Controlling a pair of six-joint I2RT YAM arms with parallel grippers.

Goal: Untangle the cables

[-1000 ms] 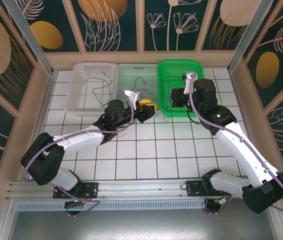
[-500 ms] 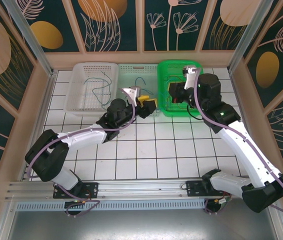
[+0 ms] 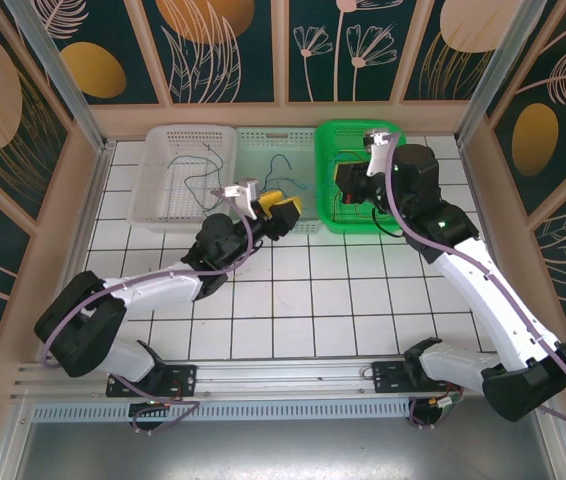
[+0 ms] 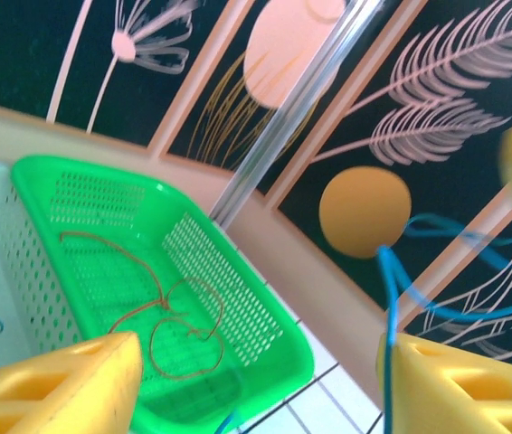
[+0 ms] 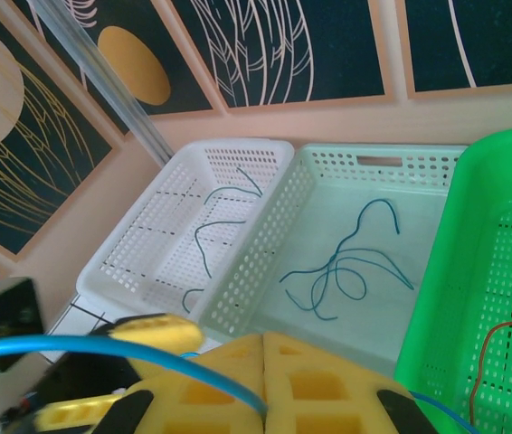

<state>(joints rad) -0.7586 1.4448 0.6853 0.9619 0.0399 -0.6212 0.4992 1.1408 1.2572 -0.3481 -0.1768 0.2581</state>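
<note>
My right gripper (image 5: 265, 362) is shut on a blue cable (image 5: 102, 348) that arcs away to the left, toward one yellow finger of the left gripper. In the top view the right gripper (image 3: 347, 186) hangs over the green basket (image 3: 388, 135). My left gripper (image 3: 275, 206) stands open at the front of the middle basket (image 3: 278, 140). In the left wrist view the blue cable (image 4: 390, 298) runs up along the right finger, with the gap of the left gripper (image 4: 260, 380) free. A red cable (image 4: 179, 321) lies looped in the green basket (image 4: 265, 316).
The white basket (image 5: 161, 231) at the left holds dark teal cables (image 5: 209, 226). The pale middle basket (image 5: 419, 181) holds tangled teal cables (image 5: 346, 267). All three baskets line the back wall. White tiled floor stretches in front of them, between the two arms.
The left gripper's jaws have opened wider, and it has drawn back to the left. The right gripper stayed shut on the blue cable and shifted slightly back over the green basket.
</note>
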